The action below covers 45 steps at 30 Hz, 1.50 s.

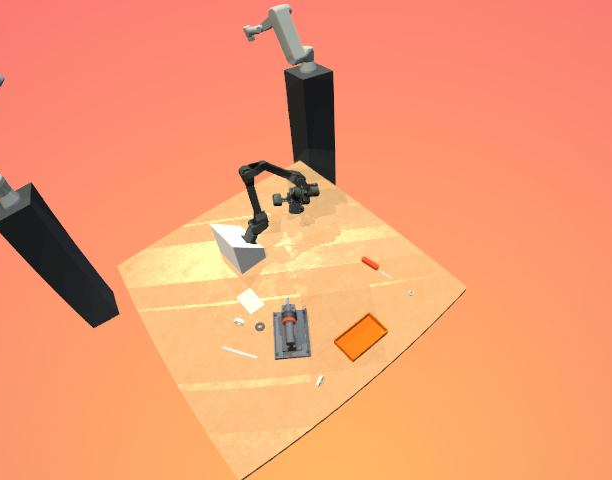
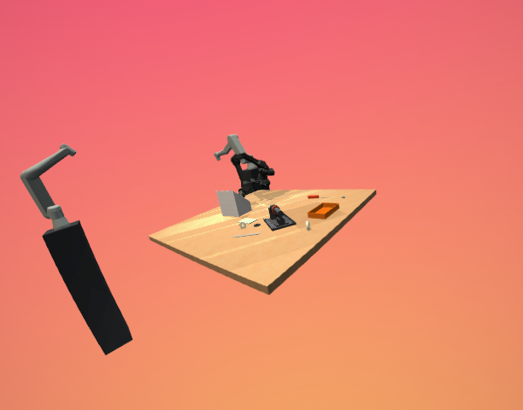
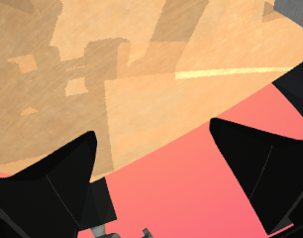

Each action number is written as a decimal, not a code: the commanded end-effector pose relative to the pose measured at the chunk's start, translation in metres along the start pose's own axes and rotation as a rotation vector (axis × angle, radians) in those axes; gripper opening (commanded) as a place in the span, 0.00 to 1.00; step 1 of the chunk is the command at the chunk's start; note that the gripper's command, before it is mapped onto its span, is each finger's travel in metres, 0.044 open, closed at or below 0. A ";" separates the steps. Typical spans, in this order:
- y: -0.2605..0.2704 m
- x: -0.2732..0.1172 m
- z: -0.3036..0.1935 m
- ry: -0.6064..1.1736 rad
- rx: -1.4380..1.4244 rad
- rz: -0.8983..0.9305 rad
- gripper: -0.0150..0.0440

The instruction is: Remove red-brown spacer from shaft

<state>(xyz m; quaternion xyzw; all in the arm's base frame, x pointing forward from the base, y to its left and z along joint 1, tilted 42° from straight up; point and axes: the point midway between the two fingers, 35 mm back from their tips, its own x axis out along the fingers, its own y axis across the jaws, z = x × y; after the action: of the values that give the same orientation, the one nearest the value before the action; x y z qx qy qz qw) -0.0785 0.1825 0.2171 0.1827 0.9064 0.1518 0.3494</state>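
Step in hand: the approach had not begun, by my judgement; the arm [image 1: 254,191] stood folded at the far side of the counter [image 1: 234,413], with the gripper [image 1: 295,198] raised above the far edge.
Jaws: spread wide and holding nothing; the wrist view showed both dark fingers apart, with only counter and open background between them.
Shaft and housing: the fixture [image 1: 292,333] sat on its dark base plate near the middle of the counter, the thin shaft [image 1: 287,302] poking out of its far end.
Red-brown spacer: a reddish ring [image 1: 287,320] was on the shaft at the far part of the fixture; the exterior view showed it [image 2: 274,207] seated against the dark block. Whether other spacers sat beside it was too small to tell.
Relation to jaws: fixture well apart from the jaws, nearer than them and slightly left; it did not appear in the wrist view.
Doing it well: travel down toward the protruding shaft end, line the jaws across the shaft, close squarely on it, then draw back slowly in short amounts so that only the one ring frees.
Nearby hazards: an orange tray [image 1: 361,336] to the right, and loose washers [image 1: 259,326] and a pale rod [image 1: 239,351] to the left of the fixture, all best avoided.
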 end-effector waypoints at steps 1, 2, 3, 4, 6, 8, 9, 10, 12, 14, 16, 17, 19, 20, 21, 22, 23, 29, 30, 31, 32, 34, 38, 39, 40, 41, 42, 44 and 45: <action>0.001 0.000 0.001 -0.002 0.001 0.001 0.98; 0.003 -0.001 0.003 -0.008 0.003 0.005 1.00; 0.007 -0.002 0.006 -0.018 0.007 0.012 1.00; 0.013 -0.003 0.012 -0.032 0.013 0.021 1.00; 0.027 -0.008 0.028 -0.072 0.030 0.046 1.00; 0.043 -0.016 0.049 -0.119 0.052 0.073 1.00; 0.051 -0.021 0.060 -0.141 0.063 0.086 1.00; 0.057 -0.025 0.070 -0.161 0.073 0.097 1.00; 0.069 -0.037 0.093 -0.201 0.080 0.116 1.00; 0.080 -0.051 0.119 -0.240 0.089 0.134 1.00; 0.087 -0.066 0.146 -0.278 0.099 0.149 1.00; 0.089 -0.074 0.160 -0.296 0.104 0.156 1.00; 0.090 -0.091 0.189 -0.329 0.115 0.169 1.00; 0.089 -0.100 0.204 -0.345 0.121 0.175 1.00; 0.088 -0.109 0.218 -0.360 0.115 0.181 1.00; 0.085 -0.118 0.232 -0.376 0.110 0.187 1.00; 0.081 -0.127 0.246 -0.390 0.104 0.193 1.00; 0.043 -0.175 0.320 -0.462 0.088 0.220 1.00; 0.033 -0.184 0.332 -0.472 0.092 0.224 1.00; 0.022 -0.192 0.345 -0.482 0.097 0.228 1.00; 0.010 -0.200 0.357 -0.492 0.101 0.233 1.00; -0.016 -0.215 0.379 -0.509 0.110 0.243 1.00; -0.078 -0.238 0.419 -0.538 0.124 0.267 1.00; -0.095 -0.243 0.427 -0.545 0.127 0.274 1.00; -0.112 -0.246 0.435 -0.551 0.129 0.281 1.00; -0.128 -0.250 0.443 -0.557 0.131 0.290 1.00; -0.140 -0.253 0.449 -0.562 0.132 0.296 1.00; -0.151 -0.255 0.453 -0.566 0.133 0.302 1.00; -0.151 -0.255 0.453 -0.566 0.133 0.302 1.00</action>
<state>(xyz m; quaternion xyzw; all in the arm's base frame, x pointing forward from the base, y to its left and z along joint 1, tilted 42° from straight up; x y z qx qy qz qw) 0.3718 0.0106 -0.0125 0.3768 0.7450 0.0770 0.5450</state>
